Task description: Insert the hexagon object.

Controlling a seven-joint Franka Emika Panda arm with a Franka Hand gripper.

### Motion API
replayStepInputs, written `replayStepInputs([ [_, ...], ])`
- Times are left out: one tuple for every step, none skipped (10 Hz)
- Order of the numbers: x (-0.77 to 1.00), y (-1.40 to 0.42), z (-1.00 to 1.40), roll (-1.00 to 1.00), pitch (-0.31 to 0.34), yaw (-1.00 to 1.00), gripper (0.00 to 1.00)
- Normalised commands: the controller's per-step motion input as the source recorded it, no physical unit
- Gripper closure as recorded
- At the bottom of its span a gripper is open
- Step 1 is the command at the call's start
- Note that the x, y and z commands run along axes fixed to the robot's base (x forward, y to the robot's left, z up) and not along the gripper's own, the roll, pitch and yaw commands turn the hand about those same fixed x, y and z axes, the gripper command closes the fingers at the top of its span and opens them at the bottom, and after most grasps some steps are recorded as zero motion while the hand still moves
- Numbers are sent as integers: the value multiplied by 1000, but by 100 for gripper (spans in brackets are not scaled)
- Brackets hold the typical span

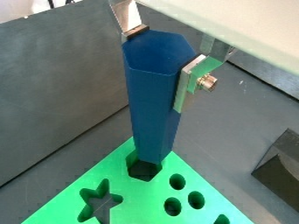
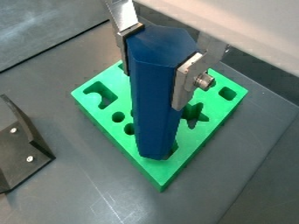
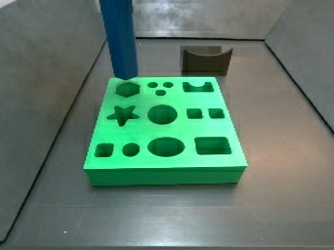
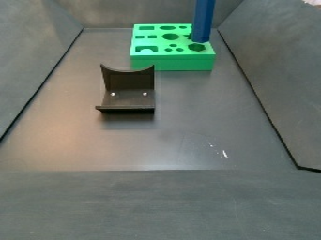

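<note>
The hexagon object (image 1: 155, 96), a tall blue faceted bar, stands upright between my gripper's (image 1: 162, 57) fingers, which are shut on its upper end. It shows the same way in a wrist view (image 2: 158, 96), with the gripper (image 2: 156, 59) clamped on its sides. Its lower end is right over a dark hexagonal hole (image 1: 140, 169) at a corner of the green board (image 1: 128, 188); part of the hole still shows. In both side views the bar (image 3: 117, 39) (image 4: 202, 23) rises from the board's (image 3: 163, 146) (image 4: 170, 58) corner, and the gripper itself is out of frame.
The board has other cut-outs: a star (image 1: 100, 201) and round holes (image 1: 177, 182) next to the hexagonal one. The dark fixture (image 3: 206, 59) (image 4: 126, 89) stands on the grey floor apart from the board, and also shows in both wrist views (image 1: 281, 162) (image 2: 17, 144). Grey walls enclose the floor.
</note>
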Motion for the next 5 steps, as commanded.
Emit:
replayStepInputs([
  [0, 0, -174, -106, -77, -40, 100],
  [-89, 49, -203, -116, -100, -83, 100],
  [-117, 0, -269, -106, -143, -111, 100],
  [-43, 0, -251, -147, -157, -89, 100],
  [0, 0, -223, -184, -164, -37, 100],
])
